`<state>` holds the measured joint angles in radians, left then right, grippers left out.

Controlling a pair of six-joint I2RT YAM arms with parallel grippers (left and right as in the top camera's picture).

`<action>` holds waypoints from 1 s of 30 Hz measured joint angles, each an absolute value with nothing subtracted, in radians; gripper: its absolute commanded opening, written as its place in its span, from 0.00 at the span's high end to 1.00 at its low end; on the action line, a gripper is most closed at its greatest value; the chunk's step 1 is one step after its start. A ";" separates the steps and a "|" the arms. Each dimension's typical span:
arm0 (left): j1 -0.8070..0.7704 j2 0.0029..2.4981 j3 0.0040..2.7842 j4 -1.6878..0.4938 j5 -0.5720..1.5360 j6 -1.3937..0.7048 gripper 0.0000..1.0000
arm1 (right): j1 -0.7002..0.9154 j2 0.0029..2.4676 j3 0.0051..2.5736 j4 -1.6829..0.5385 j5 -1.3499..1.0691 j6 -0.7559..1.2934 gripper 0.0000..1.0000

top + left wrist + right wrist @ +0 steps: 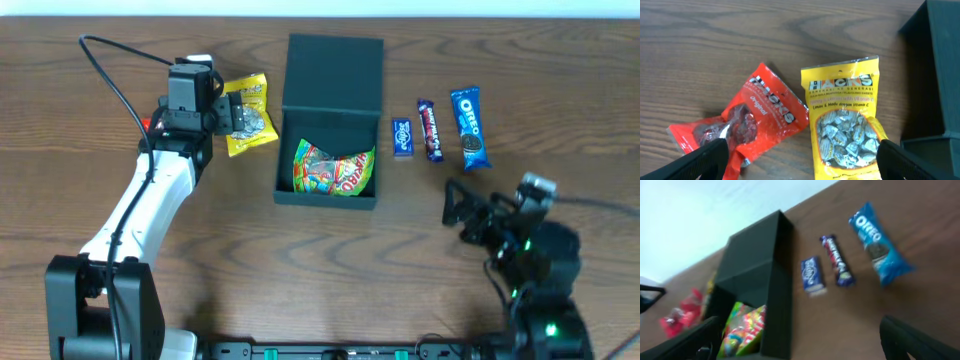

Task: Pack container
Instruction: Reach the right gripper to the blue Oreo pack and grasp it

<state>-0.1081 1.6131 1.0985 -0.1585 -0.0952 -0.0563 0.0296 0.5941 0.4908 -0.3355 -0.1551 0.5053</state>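
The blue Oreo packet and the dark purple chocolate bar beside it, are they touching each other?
Apart. The overhead view shows a strip of bare wooden table between the blue Oreo packet and the dark purple chocolate bar.

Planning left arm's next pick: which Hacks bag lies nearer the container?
The yellow Hacks bag, lying between the red Hacks bag and the container.

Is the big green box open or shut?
Open. The container has its lid swung back, and a colourful sweets bag shows inside.
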 measured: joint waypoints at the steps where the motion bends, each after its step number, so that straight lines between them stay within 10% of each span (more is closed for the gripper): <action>1: -0.108 1.613 1.098 -0.159 -0.092 -0.056 0.05 | 0.018 0.659 0.542 -0.362 -0.158 0.459 0.01; 30: -0.108 1.613 1.098 -0.236 -0.084 -0.056 0.05 | -0.082 1.776 1.052 -0.332 0.076 -0.020 0.12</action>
